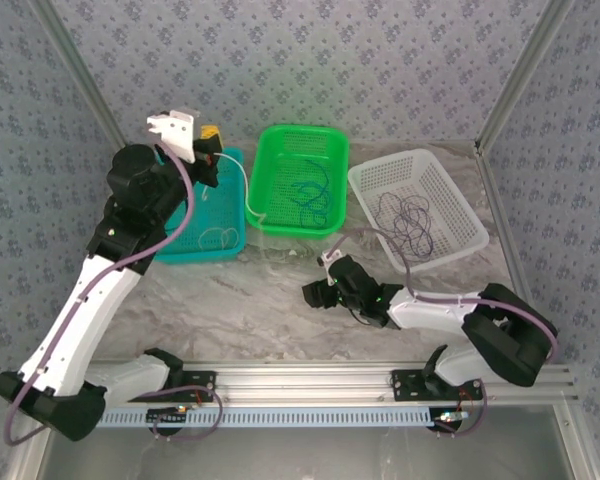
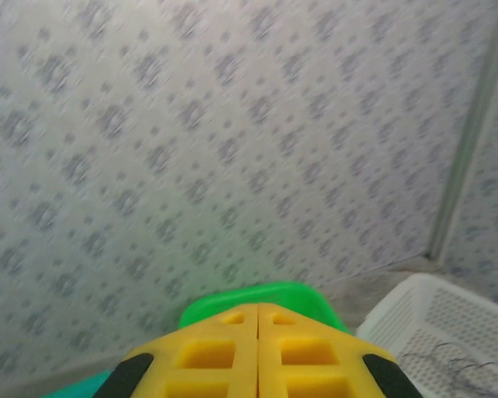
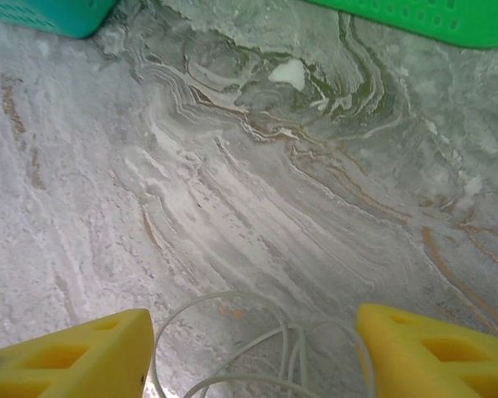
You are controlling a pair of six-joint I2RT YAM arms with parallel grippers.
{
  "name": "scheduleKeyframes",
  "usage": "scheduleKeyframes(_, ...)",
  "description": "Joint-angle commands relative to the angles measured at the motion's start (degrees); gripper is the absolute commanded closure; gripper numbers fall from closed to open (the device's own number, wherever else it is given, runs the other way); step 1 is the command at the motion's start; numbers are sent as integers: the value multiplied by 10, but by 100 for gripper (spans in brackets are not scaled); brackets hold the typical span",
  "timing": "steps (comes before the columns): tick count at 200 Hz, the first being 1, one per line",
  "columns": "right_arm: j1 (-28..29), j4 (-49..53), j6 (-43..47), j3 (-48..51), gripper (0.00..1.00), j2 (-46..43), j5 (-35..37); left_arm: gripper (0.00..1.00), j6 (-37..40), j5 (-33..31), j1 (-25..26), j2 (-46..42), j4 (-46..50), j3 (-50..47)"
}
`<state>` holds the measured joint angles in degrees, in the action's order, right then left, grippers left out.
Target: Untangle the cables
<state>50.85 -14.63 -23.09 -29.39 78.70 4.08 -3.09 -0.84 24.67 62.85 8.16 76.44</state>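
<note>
My left gripper [image 1: 209,134] is raised above the teal basket [image 1: 195,250], its yellow jaws pressed together [image 2: 258,319]. A whitish cable [image 1: 246,190] hangs from its tips, and the cable's end hangs over the front-left corner of the green basket. My right gripper [image 1: 318,279] sits low over the marble table, its jaws wide apart [image 3: 253,319]. Loops of pale cable [image 3: 261,352] lie on the table between its fingers, untouched. A blue cable [image 1: 315,195] lies in the green basket [image 1: 270,165]. A dark cable [image 1: 410,215] lies in the white basket [image 1: 460,205].
The three baskets stand in a row across the back of the table. More pale loops [image 1: 220,237] lie in the teal basket. Patterned walls close in the back and sides. An aluminium rail [image 1: 310,378] with the arm bases runs along the near edge.
</note>
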Motion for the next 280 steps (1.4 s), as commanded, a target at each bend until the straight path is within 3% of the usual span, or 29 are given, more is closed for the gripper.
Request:
scheduleKeyframes(1,-5,33,8,-5,32,-26,1,93,-30,21,-34,3,-11,-8)
scheduleKeyframes(132,-11,108,24,6,26,-108,15,93,-84,40,-191,74,-62,-97)
scheduleKeyframes(168,-11,127,25,7,25,-130,14,94,-98,49,-210,98,-82,-107)
scheduleKeyframes(206,-13,138,24,11,24,-144,17,93,-97,42,-212,111,-75,-63)
scheduleKeyframes(242,-15,145,23,10,23,-151,17,93,-84,39,-222,180,-29,-20)
scheduleKeyframes(280,-15,155,22,7,22,-158,16,91,-145,40,-273,264,-38,-1)
